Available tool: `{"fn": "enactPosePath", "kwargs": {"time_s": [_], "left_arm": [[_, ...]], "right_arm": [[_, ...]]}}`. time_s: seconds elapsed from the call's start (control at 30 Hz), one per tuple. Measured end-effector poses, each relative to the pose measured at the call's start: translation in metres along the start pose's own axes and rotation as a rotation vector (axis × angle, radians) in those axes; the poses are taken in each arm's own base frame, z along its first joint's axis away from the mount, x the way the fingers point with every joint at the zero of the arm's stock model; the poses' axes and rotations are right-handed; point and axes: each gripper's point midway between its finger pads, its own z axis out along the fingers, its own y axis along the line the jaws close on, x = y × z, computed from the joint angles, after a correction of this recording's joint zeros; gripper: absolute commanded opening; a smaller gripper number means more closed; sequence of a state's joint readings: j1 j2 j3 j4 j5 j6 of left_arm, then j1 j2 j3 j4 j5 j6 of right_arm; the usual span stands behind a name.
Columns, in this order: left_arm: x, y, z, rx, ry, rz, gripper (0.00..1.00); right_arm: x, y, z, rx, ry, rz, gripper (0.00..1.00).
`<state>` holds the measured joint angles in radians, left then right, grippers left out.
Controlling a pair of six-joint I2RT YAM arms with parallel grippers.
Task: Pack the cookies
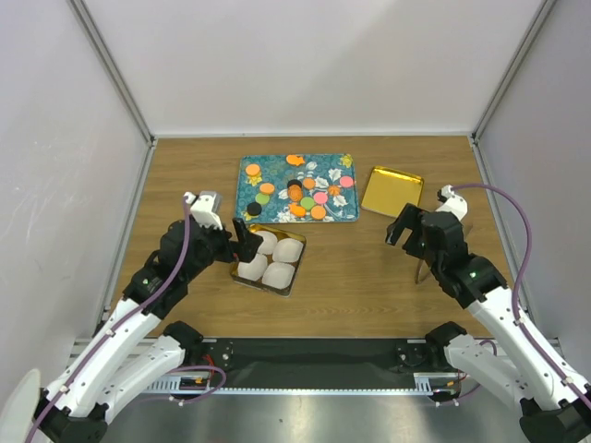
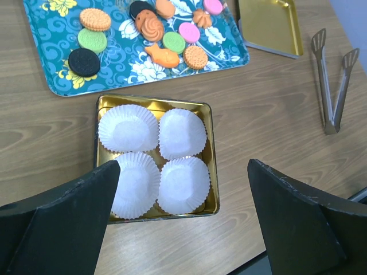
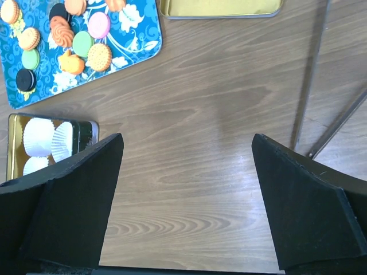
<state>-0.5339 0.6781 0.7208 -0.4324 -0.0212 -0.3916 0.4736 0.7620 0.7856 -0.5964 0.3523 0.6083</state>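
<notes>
The cookies (image 1: 297, 189) lie on the teal tray (image 1: 246, 210), upper centre. The left hand (image 2: 183, 165) hovers over the tin (image 2: 205, 114), wide open and empty; the right hand (image 3: 187, 137) is too, over bare table. Best to pinch an outlying cookie squarely, clear of its neighbours.

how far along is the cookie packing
Set up only: four paper cups sit in the gold tin, the lid lies aside. Nothing is in hand; the left gripper and right gripper are open and empty. All the cookies are on the teal tray, so all the packing is left.
</notes>
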Motion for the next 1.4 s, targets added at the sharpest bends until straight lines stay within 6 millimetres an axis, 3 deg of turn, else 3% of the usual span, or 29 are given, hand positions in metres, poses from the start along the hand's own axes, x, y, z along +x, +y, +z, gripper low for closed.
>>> {"fn": "enactPosePath", "kwargs": {"time_s": [0.2,0.37,0.5,0.63,0.73,1.17,1.4], "left_arm": [[-0.003,-0.001,-0.006,0.008,-0.020,0.001,1.00],[0.000,-0.003,-0.007,0.021,-0.005,0.004,1.00],[0.004,-0.004,-0.008,0.031,0.010,0.008,1.00],[0.004,-0.010,-0.011,0.062,0.015,0.008,1.00],[0.006,-0.014,-0.012,0.085,0.024,0.009,1.00],[0.009,-0.022,-0.014,0.136,0.042,0.009,1.00],[0.010,-0.025,-0.015,0.150,0.047,0.009,1.00]], "right_arm": [[0.004,-0.007,0.000,0.051,0.040,-0.031,1.00],[0.003,-0.020,0.011,0.146,0.074,-0.051,1.00],[0.004,-0.061,0.027,0.270,0.105,0.016,1.00],[0.026,-0.111,0.043,0.371,0.198,0.147,1.00],[0.040,-0.130,0.050,0.408,0.255,0.214,1.00],[0.057,-0.157,0.083,0.510,0.316,0.218,1.00],[0.072,-0.169,0.104,0.559,0.381,0.192,0.89]]}}
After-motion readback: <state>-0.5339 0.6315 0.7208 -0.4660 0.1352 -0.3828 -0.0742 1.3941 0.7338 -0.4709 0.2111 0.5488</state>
